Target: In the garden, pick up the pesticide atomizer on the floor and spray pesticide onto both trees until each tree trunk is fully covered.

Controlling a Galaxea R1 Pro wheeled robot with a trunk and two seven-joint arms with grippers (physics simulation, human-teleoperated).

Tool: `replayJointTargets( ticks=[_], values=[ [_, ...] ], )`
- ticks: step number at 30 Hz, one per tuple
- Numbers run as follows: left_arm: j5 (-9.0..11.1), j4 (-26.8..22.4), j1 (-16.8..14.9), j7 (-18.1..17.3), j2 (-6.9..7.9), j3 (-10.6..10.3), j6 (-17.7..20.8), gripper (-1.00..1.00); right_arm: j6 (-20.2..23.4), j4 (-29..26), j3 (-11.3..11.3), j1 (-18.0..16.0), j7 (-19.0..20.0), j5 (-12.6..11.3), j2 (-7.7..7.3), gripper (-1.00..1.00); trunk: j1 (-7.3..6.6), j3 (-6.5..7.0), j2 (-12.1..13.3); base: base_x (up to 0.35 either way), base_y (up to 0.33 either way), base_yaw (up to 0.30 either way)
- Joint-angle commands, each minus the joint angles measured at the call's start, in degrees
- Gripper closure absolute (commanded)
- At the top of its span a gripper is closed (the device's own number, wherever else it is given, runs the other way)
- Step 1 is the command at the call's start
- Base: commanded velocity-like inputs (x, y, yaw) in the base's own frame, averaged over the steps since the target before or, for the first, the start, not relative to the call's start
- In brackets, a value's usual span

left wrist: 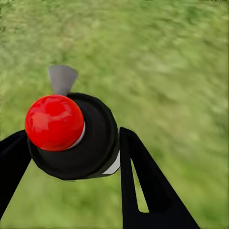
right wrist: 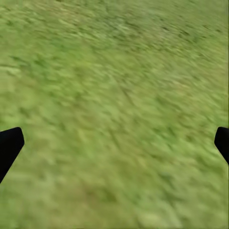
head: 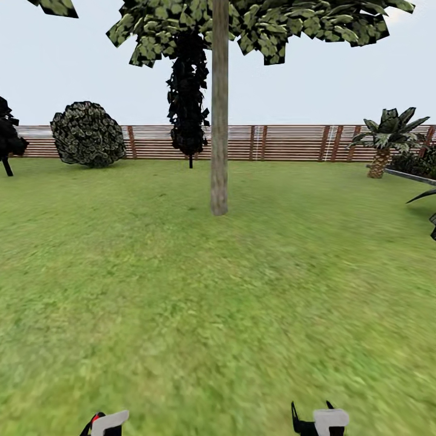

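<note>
On the grass lawn of the garden [head: 181,290], one tall tree stands ahead with a straight pale grey-brown trunk [head: 219,121] and a green leafy crown [head: 284,24]. The trunk is several metres beyond both arms. My left gripper [head: 103,425] [left wrist: 71,155] sits at the bottom edge of the head view, shut on the pesticide atomizer [left wrist: 78,143]. The bottle shows a black top, a red ball [left wrist: 54,122] [head: 95,417] and a grey nozzle [left wrist: 62,78]. My right gripper [head: 318,422] [right wrist: 114,143] hangs open over bare grass, nothing between its fingers.
A brown slat fence [head: 284,142] closes the lawn at the back. Before it stand a round shrub [head: 88,133], a thin-stemmed black-foliage tree [head: 188,91] and a short palm [head: 387,136]. Dark plants sit at the left edge [head: 7,136] and a grey ledge at the right [head: 412,175].
</note>
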Motion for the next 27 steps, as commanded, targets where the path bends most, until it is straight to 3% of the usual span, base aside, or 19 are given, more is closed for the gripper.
replayJointTargets(
  ticks=[1,27],
  values=[
    [0.03,-0.01,0.06,0.02,0.1,-0.02,0.04,1.0,-0.07,0.33,0.0,-0.02,-0.02,-0.09,0.17,-1.0,0.0,0.0,0.0,0.255,0.0,0.0],
    [0.06,-0.01,0.21,0.03,0.2,-0.02,0.04,1.0,-0.23,5.46,-0.12,0.02,-0.25,-0.15,-0.14,-1.0,0.0,0.0,0.0,0.334,0.0,0.0]
  ],
)
